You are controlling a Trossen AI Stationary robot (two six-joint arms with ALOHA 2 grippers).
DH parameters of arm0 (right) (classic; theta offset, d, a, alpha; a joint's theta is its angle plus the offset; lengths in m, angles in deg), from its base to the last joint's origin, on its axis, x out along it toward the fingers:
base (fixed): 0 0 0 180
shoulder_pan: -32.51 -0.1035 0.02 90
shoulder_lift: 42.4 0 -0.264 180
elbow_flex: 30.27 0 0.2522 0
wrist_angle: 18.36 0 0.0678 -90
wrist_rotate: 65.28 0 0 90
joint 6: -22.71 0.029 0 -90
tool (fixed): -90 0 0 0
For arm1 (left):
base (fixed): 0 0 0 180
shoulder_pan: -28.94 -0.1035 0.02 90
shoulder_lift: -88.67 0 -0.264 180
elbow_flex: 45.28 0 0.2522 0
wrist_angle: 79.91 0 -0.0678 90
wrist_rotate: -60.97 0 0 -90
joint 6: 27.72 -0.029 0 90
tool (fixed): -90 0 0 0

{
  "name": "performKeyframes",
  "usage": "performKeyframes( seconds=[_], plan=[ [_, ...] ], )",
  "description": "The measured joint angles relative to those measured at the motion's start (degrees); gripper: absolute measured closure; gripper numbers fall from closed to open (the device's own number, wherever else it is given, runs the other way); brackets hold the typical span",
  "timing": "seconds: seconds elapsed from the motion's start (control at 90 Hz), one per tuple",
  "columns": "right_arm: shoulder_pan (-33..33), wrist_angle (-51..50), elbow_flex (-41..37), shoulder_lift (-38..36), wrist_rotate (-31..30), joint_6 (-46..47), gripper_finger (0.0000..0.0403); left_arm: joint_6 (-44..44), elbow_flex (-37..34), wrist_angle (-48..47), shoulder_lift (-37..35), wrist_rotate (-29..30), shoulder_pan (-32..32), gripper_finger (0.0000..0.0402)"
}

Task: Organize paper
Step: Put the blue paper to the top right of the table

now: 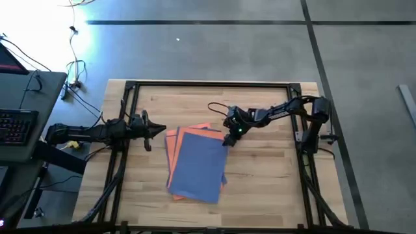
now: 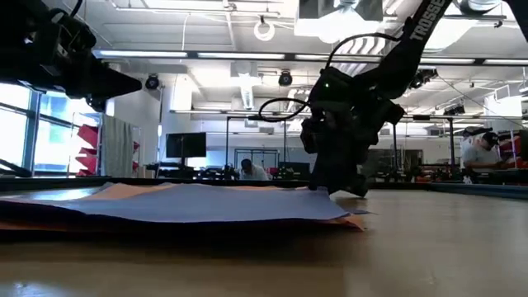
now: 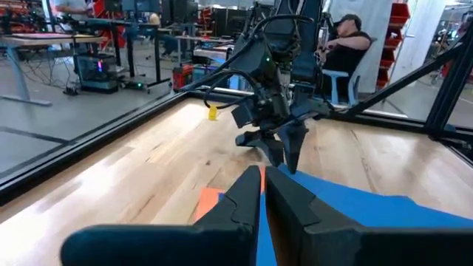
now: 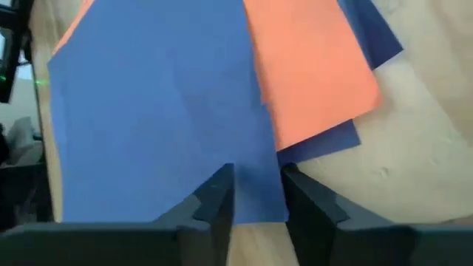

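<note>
The paper (image 1: 195,162) lies in a loose stack at the table's middle. A blue sheet (image 4: 162,103) is on top, and orange sheets (image 4: 310,74) and darker blue ones fan out beneath it. My right gripper (image 4: 257,188) points down at the top sheet's far right corner (image 1: 225,140), open by a narrow gap. In the low view it stands at the stack's edge (image 2: 342,188). My left gripper (image 1: 159,130) hovers shut above the table, left of the stack, holding nothing. The left wrist view shows its fingers (image 3: 264,196) aimed at the right gripper. My right gripper comes from above, its fingers (image 4: 218,196) pointing down on either side of a strip of the top blue sheet near its far right corner (image 4: 259,166). The sheet lies flat on the stack. I cannot tell whether the fingertips touch it.
Black frame rails (image 1: 208,83) run around the wooden table (image 1: 273,175). A black cable (image 1: 218,107) loops over the table behind the right gripper. A side desk with a keyboard (image 1: 16,123) stands to the left. People sit in the room beyond the table.
</note>
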Motion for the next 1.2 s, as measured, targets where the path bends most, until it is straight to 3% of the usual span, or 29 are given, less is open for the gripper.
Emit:
performKeyframes(
  seconds=[0.111, 0.378, 0.544, 0.7, 0.778, 0.867, 1.022, 1.2],
  plan=[
    [0.00, 0.05, 0.00, 0.02, -0.42, -0.82, 0.0395, 0.00, 0.02, 0.00, 0.00, 0.00, 0.01, 0.0401],
    [0.17, -2.93, -0.33, -3.88, 2.71, 0.09, 0.0403, 0.00, 0.02, -0.02, 0.00, -0.02, 0.00, 0.0401],
    [0.17, -14.83, 4.00, -9.13, 2.80, -5.79, 0.0403, 0.00, 0.02, -0.02, 0.02, -0.04, 0.01, 0.0401],
    [0.20, -29.44, 10.62, -12.31, -1.83, -13.82, 0.0403, 0.00, 0.00, -0.02, 0.02, -0.04, 0.01, 0.0401],
    [0.26, -38.43, 15.01, -13.20, -8.38, -18.52, 0.0403, 0.00, 0.02, -0.04, 0.09, -0.04, -0.02, 0.0401],
    [0.30, -47.35, 21.13, -13.88, -20.24, -23.20, 0.0403, 0.00, 0.02, -0.04, 0.11, -0.04, 0.01, 0.0401],
    [0.31, -60.89, 31.65, -14.30, -48.13, -31.62, 0.0403, 0.00, 0.00, -0.04, 0.26, -0.07, 0.00, 0.0401],
    [0.24, -64.91, 39.17, -14.36, -78.17, -40.39, 0.0403, 0.00, 0.02, -0.04, 0.79, -0.07, -0.02, 0.0401]
  ],
)
